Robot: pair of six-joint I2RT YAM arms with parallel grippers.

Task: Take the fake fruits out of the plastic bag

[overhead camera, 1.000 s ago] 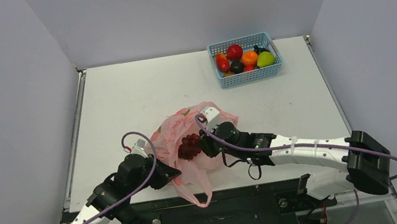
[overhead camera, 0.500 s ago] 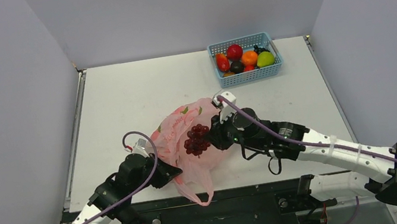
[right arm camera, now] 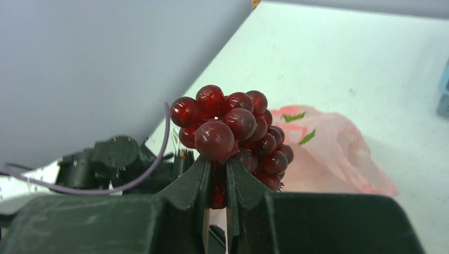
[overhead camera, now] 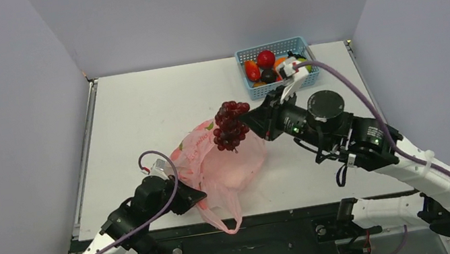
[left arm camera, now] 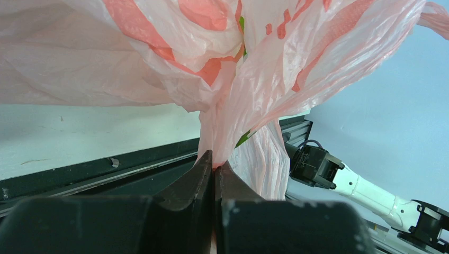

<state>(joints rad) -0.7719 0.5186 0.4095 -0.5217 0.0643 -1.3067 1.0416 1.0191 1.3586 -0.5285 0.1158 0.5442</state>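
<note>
Now | right pincer clamps grape bunch over bag | left pincer pinches bag near table edge

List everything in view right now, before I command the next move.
grape bunch: one, dark red, held in the air over the bag's far side
plastic bag: one, translucent pink, crumpled on the table's near middle
basket: one, light blue, table's far right
basket fruits: at least four showing, red, orange, dark, partly hidden by the right arm
table: one, white
left gripper: shut on the plastic bag's near edge
right gripper: shut on the grape bunch
</note>
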